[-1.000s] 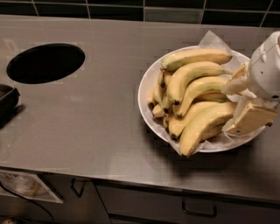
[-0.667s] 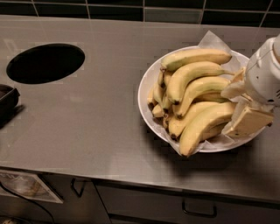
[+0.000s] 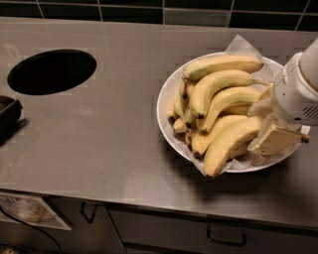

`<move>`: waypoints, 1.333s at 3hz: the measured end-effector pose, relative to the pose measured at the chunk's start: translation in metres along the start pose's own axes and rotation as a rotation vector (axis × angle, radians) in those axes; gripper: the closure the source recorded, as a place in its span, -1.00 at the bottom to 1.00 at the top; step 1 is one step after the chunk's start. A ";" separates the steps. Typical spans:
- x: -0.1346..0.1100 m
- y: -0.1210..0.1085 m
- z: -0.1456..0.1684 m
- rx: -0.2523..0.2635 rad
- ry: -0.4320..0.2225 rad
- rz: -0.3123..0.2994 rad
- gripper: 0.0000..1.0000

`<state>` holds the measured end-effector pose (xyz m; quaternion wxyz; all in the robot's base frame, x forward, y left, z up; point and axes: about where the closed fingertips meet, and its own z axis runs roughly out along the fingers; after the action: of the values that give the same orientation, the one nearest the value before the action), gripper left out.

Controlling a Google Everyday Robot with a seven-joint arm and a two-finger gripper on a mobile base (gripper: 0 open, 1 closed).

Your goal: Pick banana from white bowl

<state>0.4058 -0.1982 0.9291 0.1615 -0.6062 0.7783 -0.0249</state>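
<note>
The white bowl [image 3: 166,116], lined with crinkled paper, stands at the right of the steel counter and holds a pile of several bananas. The banana [image 3: 226,146] is the long thick one at the front of the pile; its blunt end points to the front left. My gripper [image 3: 263,124] is at the bowl's right side, low over the rim, right at this banana's right end and touching or nearly touching the pile. Its white wrist [image 3: 298,94] hides the bowl's right edge.
A round black hole [image 3: 52,71] is cut into the counter at the far left. A dark object [image 3: 7,116] sits at the left edge. A dark tiled wall [image 3: 164,5] runs along the back. Drawers with handles [image 3: 226,238] lie below the counter's front edge.
The gripper has barely shifted at the bowl's right side. The bananas and the bowl have not moved.
</note>
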 end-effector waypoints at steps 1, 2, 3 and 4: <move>0.000 0.000 0.000 0.000 0.000 0.000 0.35; 0.000 0.000 0.000 0.000 0.000 0.000 0.82; 0.000 -0.002 -0.020 0.034 -0.078 -0.001 1.00; 0.004 -0.002 -0.051 0.093 -0.192 0.005 1.00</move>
<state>0.3925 -0.2105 0.9767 0.2636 -0.5958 0.7586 -0.0025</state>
